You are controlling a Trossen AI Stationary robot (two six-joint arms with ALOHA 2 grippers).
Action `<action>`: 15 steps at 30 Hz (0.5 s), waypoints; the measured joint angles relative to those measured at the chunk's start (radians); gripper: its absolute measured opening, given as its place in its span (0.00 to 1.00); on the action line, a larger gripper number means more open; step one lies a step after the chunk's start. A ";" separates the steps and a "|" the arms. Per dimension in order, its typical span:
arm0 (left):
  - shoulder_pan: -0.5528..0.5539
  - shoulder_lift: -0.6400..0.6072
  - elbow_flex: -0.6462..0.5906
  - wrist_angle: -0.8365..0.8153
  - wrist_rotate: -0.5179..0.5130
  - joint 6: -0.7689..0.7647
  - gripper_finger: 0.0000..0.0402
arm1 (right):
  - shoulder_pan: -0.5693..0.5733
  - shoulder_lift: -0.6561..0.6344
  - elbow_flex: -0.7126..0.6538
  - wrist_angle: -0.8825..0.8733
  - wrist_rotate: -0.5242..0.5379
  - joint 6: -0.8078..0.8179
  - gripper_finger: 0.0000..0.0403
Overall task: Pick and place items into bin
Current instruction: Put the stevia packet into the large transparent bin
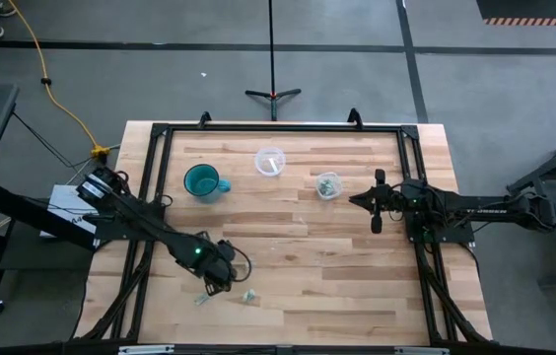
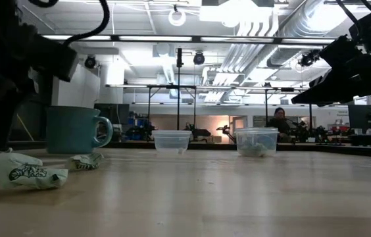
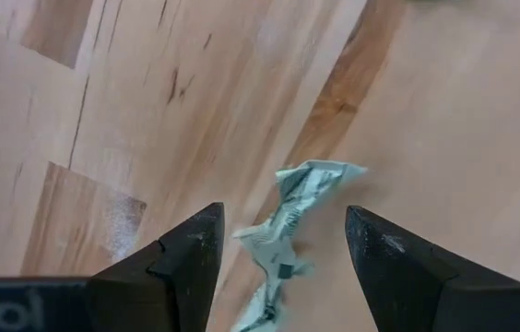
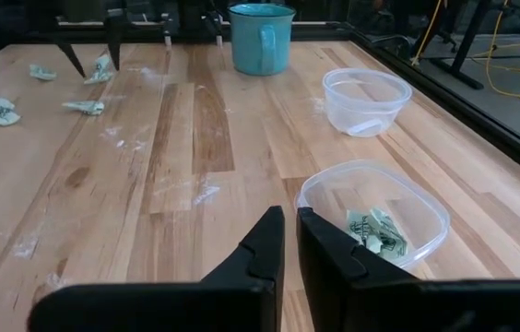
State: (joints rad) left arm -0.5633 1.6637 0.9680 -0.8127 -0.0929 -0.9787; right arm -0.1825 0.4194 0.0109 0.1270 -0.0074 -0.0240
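Observation:
The items are tiny crumpled green-and-white pieces. One [image 3: 299, 207] lies on the wood between the fingers of my left gripper [image 3: 283, 217], which is open and stands on either side of it without touching. In the high view my left gripper [image 1: 221, 273] is low over the table's near left part, with two more pieces [image 1: 202, 297] [image 1: 248, 294] lying just nearer than it. A clear bin [image 1: 328, 184] [image 4: 375, 214] holds several pieces. My right gripper [image 1: 355, 200] [image 4: 289, 229] is shut and hovers just right of that bin.
A teal mug [image 1: 204, 182] stands far left of centre, and a second clear bin [image 1: 270, 161] [image 4: 366, 100] stands beside it. Loose pieces [image 4: 4, 111] [image 4: 85, 107] [image 4: 41, 72] lie on the near left wood. A black frame [image 1: 278, 128] rims the table.

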 joint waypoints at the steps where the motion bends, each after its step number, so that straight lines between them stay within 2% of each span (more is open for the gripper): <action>1: 0.000 0.009 0.000 0.001 0.000 0.012 0.65 | 0.000 0.000 0.000 -0.003 0.000 0.000 0.06; 9: 0.000 0.054 0.002 0.014 -0.004 0.111 0.62 | 0.000 0.000 0.000 -0.003 0.000 -0.002 0.05; 12: 0.000 0.055 0.001 0.033 -0.004 0.153 0.54 | 0.000 0.000 0.000 -0.003 0.000 -0.002 0.05; 15: 0.000 0.055 0.000 0.055 -0.005 0.202 0.41 | 0.000 0.000 0.000 -0.003 0.000 -0.002 0.05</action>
State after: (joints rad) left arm -0.5632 1.7184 0.9684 -0.7574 -0.0974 -0.7768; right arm -0.1827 0.4194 0.0113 0.1240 -0.0074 -0.0261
